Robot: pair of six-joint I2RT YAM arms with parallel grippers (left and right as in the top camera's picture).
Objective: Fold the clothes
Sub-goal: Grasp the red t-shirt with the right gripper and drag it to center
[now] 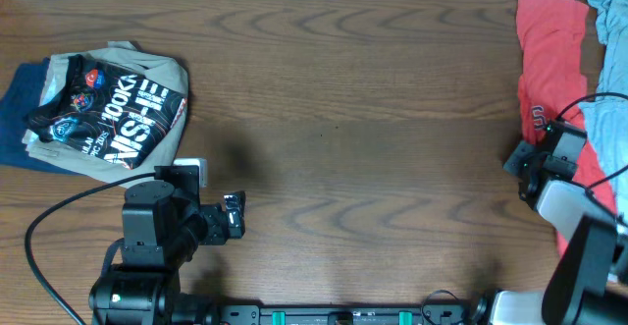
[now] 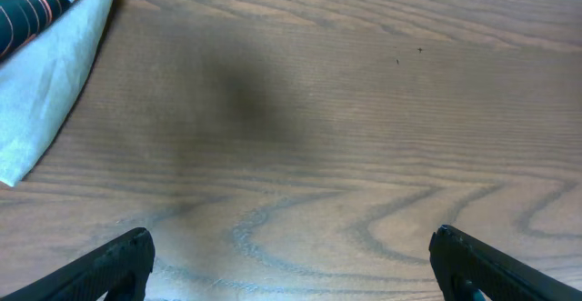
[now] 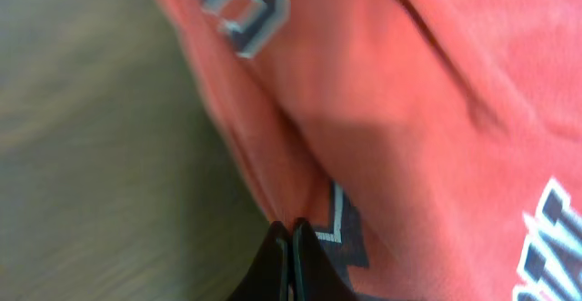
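The clothes [image 1: 546, 55], a red-orange T-shirt with navy-and-white lettering, lie bunched along the table's right edge. In the right wrist view the clothes [image 3: 409, 110] fill the right side, and their folds run down into my right gripper [image 3: 291, 233]. Its jaws are pressed together on the shirt's left edge, beside a letter. From overhead the right gripper [image 1: 535, 143] sits at that same edge. My left gripper [image 1: 234, 217] hovers high over bare wood at the front left, far from the shirt. The left gripper [image 2: 293, 265] is open with nothing between its fingers [image 2: 123, 260].
A folded pile [image 1: 108, 109] with a black printed shirt on tan and navy garments lies at the far left; its tan cloth [image 2: 55, 74] shows in the left wrist view. A light blue garment [image 1: 610, 80] lies at the right edge next to the red shirt.
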